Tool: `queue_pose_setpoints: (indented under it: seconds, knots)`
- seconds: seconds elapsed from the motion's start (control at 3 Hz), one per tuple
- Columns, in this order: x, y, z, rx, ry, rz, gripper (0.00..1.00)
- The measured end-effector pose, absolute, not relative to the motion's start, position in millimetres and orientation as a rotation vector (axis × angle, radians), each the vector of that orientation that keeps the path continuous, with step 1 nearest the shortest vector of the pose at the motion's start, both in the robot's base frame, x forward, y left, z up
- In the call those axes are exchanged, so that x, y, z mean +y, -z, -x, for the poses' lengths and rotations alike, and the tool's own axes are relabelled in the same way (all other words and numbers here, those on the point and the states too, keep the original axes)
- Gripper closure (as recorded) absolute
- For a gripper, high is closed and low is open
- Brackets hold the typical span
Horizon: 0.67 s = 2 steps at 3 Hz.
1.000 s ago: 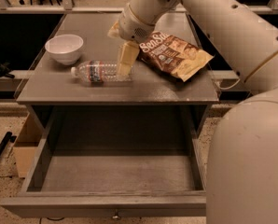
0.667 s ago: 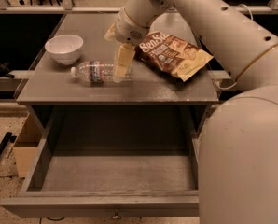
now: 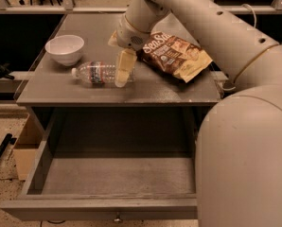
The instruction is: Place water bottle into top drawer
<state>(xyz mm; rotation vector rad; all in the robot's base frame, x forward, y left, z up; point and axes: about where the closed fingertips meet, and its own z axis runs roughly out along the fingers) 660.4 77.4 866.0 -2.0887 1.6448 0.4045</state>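
The water bottle [image 3: 97, 73] lies on its side on the grey table top [image 3: 84, 96], white cap pointing left toward the bowl. My gripper [image 3: 123, 71] points down at the bottle's base end, right over it and close to the table top. The arm comes in from the upper right. The top drawer [image 3: 115, 176] is pulled wide open below the table's front edge and nothing shows inside it. Its small metal knob [image 3: 117, 218] is on the front panel at the bottom edge.
A white bowl [image 3: 64, 48] stands left of the bottle's cap. A brown snack bag [image 3: 176, 56] lies just right of the gripper. My own body [image 3: 247, 160] fills the right front. A cardboard box [image 3: 25, 150] sits on the floor at the left.
The gripper has come down and slightly left onto the bottle's base end. The bottle, bowl, bag and drawer have not moved.
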Motion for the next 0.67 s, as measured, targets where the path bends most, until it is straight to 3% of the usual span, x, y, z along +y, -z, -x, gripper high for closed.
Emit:
queue_pose_setpoints:
  seconds: [0.67]
  knots:
    - [64.0, -847.6, -652.5, 1.702, -0.409, 2.067, 0.0]
